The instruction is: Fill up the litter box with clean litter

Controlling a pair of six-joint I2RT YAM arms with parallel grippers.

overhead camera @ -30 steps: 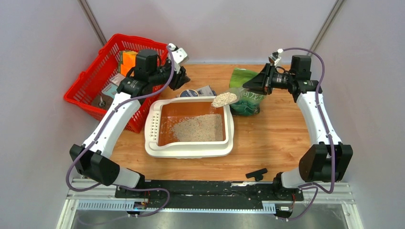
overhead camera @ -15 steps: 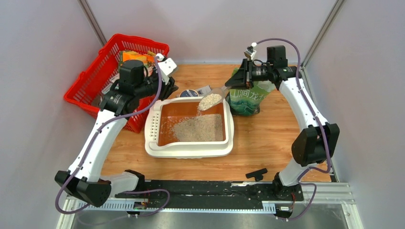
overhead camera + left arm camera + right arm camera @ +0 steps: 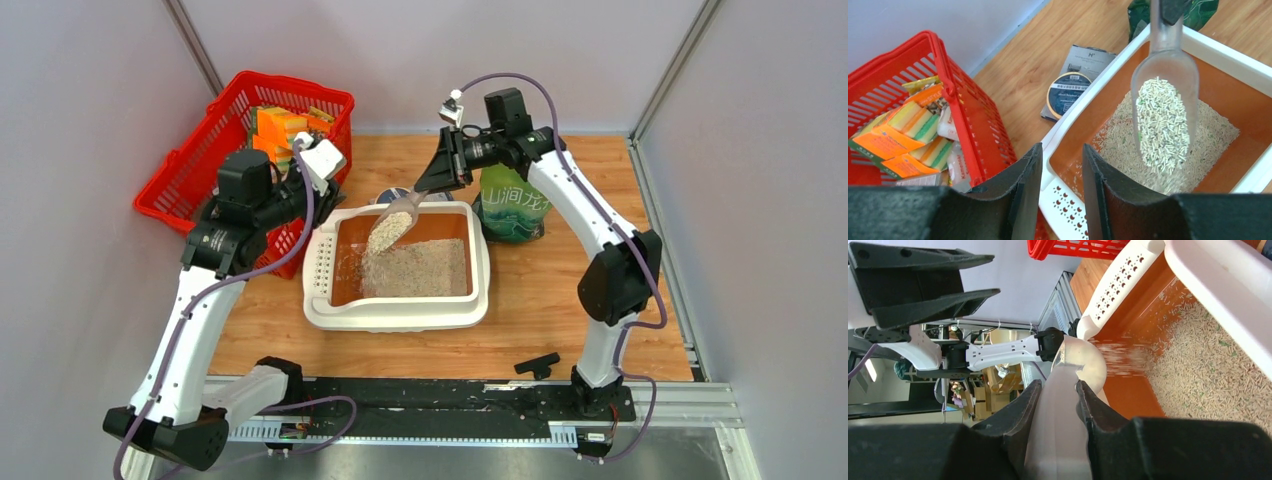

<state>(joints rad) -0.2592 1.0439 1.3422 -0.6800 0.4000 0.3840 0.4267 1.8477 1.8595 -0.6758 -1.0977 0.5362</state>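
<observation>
Right hand (image 3: 1058,390): clenched on the handle of the clear scoop (image 3: 397,212), one finger on each side of it. The scoop hangs just below and ahead of the hand, mouth tipped down. One second ago I held it level and heaped, out beside the green bag (image 3: 512,205). Since then the hand has swung across to the far rim of the litter box (image 3: 400,318).

The clean litter (image 3: 425,268) is sliding off the scoop lip in a stream. It drops onto the pile already lying in the orange-brown bottom, directly under the scoop lip. The pile covers the middle and right part of the floor. The box sits flat on the desk (image 3: 560,290), with its perforated panel on the side away from my right hand.

Left hand (image 3: 1060,160): released, jaws parted with nothing between them, hovering above the box's left far corner. It has drawn back from a second ago and now sits nearer the red basket (image 3: 185,185), which lies just beyond it.
</observation>
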